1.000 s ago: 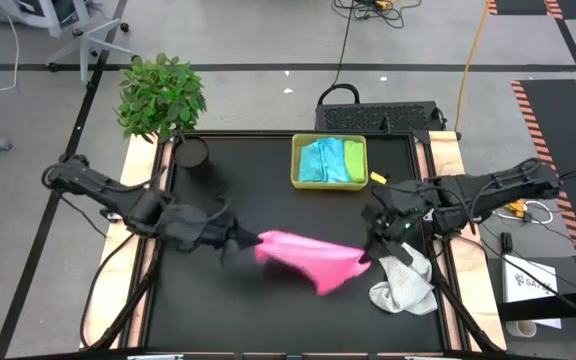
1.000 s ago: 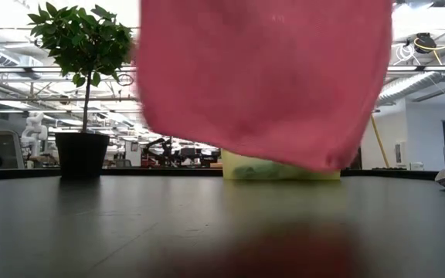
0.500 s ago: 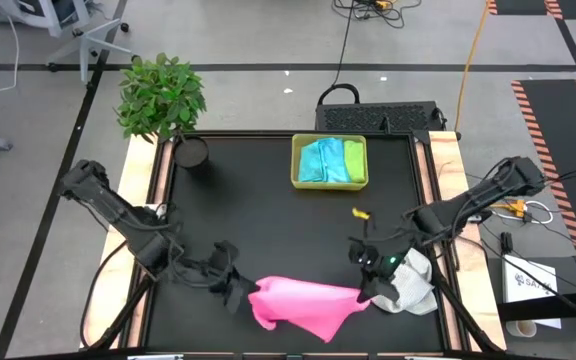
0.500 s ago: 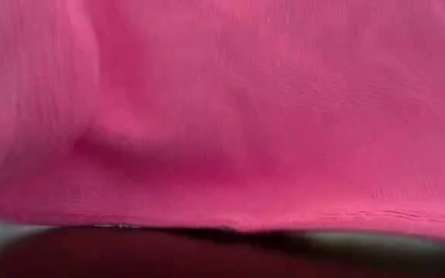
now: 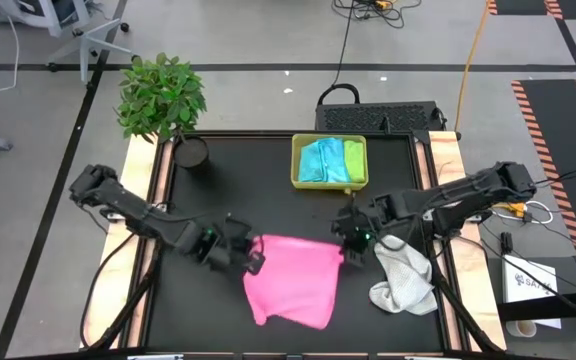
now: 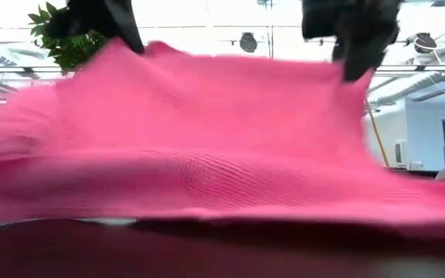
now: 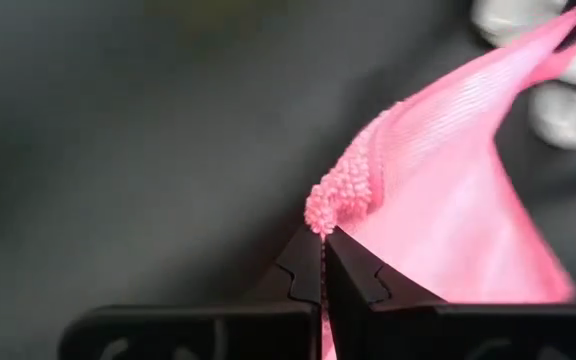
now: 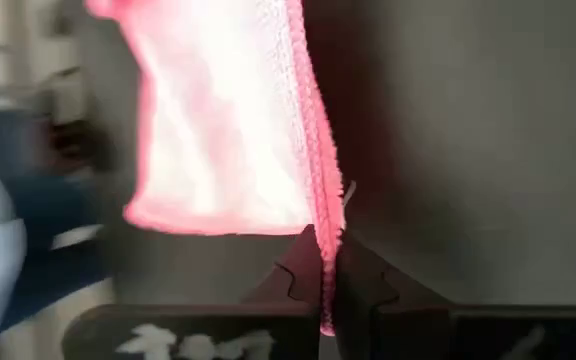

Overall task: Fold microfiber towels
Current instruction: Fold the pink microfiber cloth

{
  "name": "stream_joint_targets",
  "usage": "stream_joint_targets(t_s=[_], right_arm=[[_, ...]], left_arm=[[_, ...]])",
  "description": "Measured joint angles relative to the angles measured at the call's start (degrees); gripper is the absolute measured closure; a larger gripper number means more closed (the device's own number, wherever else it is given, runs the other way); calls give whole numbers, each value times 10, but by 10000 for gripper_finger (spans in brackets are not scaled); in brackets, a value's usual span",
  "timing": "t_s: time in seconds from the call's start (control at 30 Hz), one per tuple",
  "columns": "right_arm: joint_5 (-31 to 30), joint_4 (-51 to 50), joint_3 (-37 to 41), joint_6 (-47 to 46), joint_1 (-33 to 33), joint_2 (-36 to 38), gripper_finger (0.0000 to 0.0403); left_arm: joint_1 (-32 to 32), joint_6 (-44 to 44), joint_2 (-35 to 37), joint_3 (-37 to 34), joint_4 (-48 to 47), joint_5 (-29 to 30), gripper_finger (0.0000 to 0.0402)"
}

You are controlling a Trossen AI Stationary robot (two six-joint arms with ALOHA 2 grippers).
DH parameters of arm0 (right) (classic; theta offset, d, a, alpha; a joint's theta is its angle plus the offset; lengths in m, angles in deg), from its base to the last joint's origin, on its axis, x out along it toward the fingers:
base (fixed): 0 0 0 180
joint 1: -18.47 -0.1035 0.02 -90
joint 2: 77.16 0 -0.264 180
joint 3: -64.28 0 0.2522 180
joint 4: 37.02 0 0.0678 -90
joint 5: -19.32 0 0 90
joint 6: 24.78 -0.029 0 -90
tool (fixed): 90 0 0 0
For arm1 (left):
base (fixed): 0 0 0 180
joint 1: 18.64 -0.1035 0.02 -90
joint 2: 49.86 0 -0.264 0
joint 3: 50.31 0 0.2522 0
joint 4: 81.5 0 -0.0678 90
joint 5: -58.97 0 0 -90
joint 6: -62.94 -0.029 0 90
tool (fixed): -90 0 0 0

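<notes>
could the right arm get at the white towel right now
Probably not yet. The white towel lies close beside the right gripper, with nothing between them, but that gripper is shut on a corner of the pink towel.

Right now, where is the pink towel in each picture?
High view: pink towel lies bottom middle, between both arms.
Low view: it fills nearly the whole picture.
Left wrist view: right half, pinched at a corner.
Right wrist view: upper left, pinched at its edge.
Shared landmark: white towel, beside it.

You look down on the bench at a slant; your low camera, seemingly close, shares the pink towel with both wrist cameras.
</notes>
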Motion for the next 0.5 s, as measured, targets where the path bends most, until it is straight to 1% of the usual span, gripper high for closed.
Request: stream_joint_targets(t_s=[0.07,0.13,0.23,0.3,0.37,0.43,0.5], right_arm=[[-41,-20,0,28,27,0,403],[-69,-30,0,51,53,0,403],[-55,-33,0,74,89,2,403],[-22,-34,0,77,105,2,403],[28,-40,0,72,114,2,403],[96,-43,0,56,114,2,403],[192,-43,0,27,103,5,403]], left_arm=[[-26,-28,-2,0,-23,11,399],[-51,-61,-2,0,-33,16,400],[-86,-96,-2,0,-36,12,399],[-104,-111,-2,0,-32,-10,399],[-119,-121,-2,0,-20,-74,400],[-127,-129,-2,0,7,-177,399],[-125,-139,-2,0,49,-287,397]])
